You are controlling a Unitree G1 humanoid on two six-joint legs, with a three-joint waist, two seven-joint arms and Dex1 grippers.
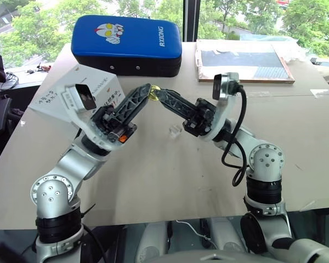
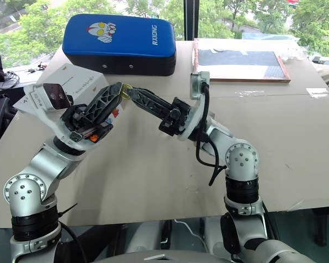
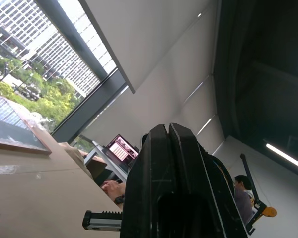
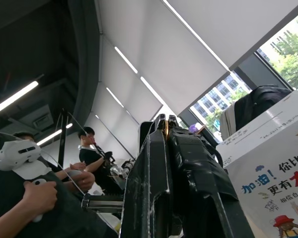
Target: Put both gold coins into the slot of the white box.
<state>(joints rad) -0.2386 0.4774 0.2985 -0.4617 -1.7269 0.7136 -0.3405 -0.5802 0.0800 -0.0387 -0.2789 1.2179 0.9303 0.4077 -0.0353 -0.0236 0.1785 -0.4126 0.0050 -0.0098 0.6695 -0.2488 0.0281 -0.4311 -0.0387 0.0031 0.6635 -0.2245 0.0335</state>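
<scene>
Both arms are raised over the table with their fingertips meeting. My right gripper (image 1: 159, 93) is shut on a gold coin (image 1: 154, 94); in the right wrist view the coin's gold edge (image 4: 165, 130) shows between the pressed fingers. My left gripper (image 1: 147, 89) is shut, its tip right against the coin, and its fingers (image 3: 159, 148) are closed together in the left wrist view. The white box (image 1: 101, 83), with black handwriting and cartoon figures (image 4: 275, 183), stands behind my left wrist at the table's left. Its slot is hidden. A second gold coin is out of view.
A small clear plastic cube (image 1: 175, 130) lies on the table below the grippers. A blue padded cushion (image 1: 126, 44) sits at the back, a framed board (image 1: 244, 60) at the back right. People (image 4: 89, 148) stand nearby.
</scene>
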